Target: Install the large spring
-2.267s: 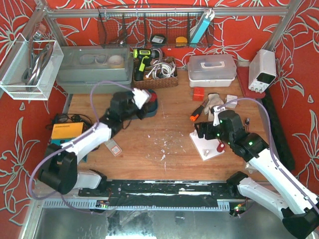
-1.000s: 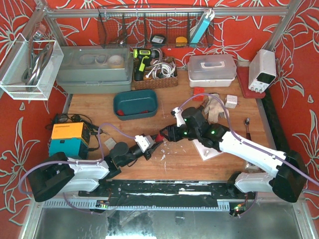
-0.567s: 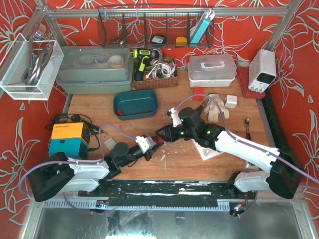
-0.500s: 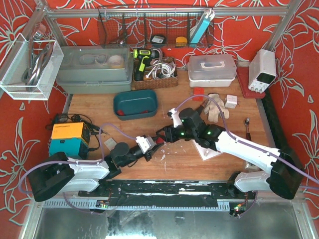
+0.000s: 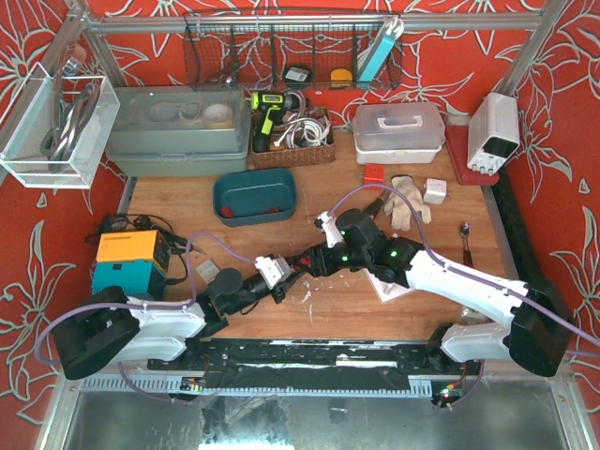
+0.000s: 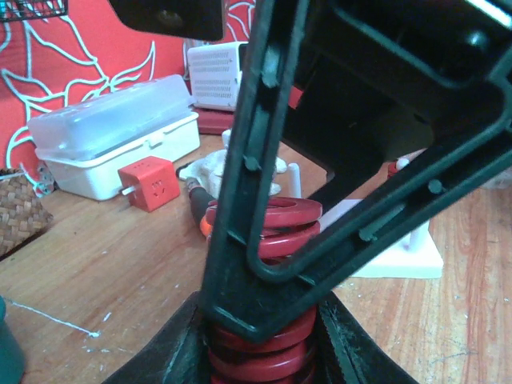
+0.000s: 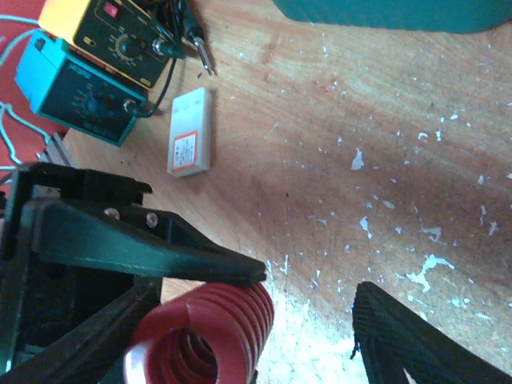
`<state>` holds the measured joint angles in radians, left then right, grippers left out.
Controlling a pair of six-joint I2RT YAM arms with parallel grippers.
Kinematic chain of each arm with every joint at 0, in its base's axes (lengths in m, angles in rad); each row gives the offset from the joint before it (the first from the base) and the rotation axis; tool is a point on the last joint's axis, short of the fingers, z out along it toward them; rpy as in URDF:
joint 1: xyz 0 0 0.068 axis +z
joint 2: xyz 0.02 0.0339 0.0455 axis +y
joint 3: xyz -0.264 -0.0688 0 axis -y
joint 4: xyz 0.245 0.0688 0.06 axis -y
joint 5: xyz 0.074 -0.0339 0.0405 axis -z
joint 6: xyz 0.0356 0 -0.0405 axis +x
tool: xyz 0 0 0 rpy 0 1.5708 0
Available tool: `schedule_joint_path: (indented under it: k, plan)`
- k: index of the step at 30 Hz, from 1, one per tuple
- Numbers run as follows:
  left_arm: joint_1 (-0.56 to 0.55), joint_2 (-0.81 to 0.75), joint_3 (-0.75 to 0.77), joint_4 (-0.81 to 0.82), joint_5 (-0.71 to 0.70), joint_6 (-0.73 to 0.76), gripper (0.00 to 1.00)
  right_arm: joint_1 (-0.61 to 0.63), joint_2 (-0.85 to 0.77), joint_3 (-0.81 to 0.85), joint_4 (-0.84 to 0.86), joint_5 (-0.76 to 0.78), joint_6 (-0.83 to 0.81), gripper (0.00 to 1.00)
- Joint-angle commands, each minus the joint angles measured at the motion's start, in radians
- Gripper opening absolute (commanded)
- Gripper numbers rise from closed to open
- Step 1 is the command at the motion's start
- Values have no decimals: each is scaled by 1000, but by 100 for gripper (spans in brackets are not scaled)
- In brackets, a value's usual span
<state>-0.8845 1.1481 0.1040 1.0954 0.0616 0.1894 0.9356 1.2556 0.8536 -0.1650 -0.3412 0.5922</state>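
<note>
Your left gripper (image 6: 264, 346) pinches the large spring (image 7: 204, 332) well above the table (image 7: 336, 104). Your right gripper (image 5: 316, 263) is spread around it, seemingly not touching. Close squarely across the coils before the left releases.

1. A scuffed brown wooden worktop (image 5: 323, 183), flecked with white, filled the middle.
2. Red wall panels with white flower outlines (image 5: 562, 103) enclosed it on three sides.
3. A silver metal frame bar (image 5: 281, 25) crossed the back, carrying a black wire basket (image 5: 281, 61).
4. A clear plastic bin (image 5: 56, 117) hung on the left wall.
5. A dull grey metal sheet (image 5: 281, 417) lay along the near edge.
</note>
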Motion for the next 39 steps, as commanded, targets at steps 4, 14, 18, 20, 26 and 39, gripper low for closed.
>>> schedule_joint_path:
  k: [4, 14, 18, 20, 26, 39]
  plan:
    - [-1, -18, 25, 81, -6, 0, 0, 6, 2, -10, -48, 23, -14, 54]
    - [-2, -21, 42, 31, -62, -9, 55, 6, -149, -47, -98, 309, -10, 0]
    - [-2, -10, 63, -9, -102, -16, 96, 1, -233, -70, -180, 526, -26, 0]
    - [-2, -3, 64, -13, -120, -15, 100, -8, -263, -70, -241, 646, -48, 0]
    - [-1, -13, 68, -30, -148, -16, 100, -104, -304, -73, -342, 831, -85, 0]
    - [-2, -27, 72, -44, -146, -19, 100, -382, -164, -97, -250, 653, -103, 0]
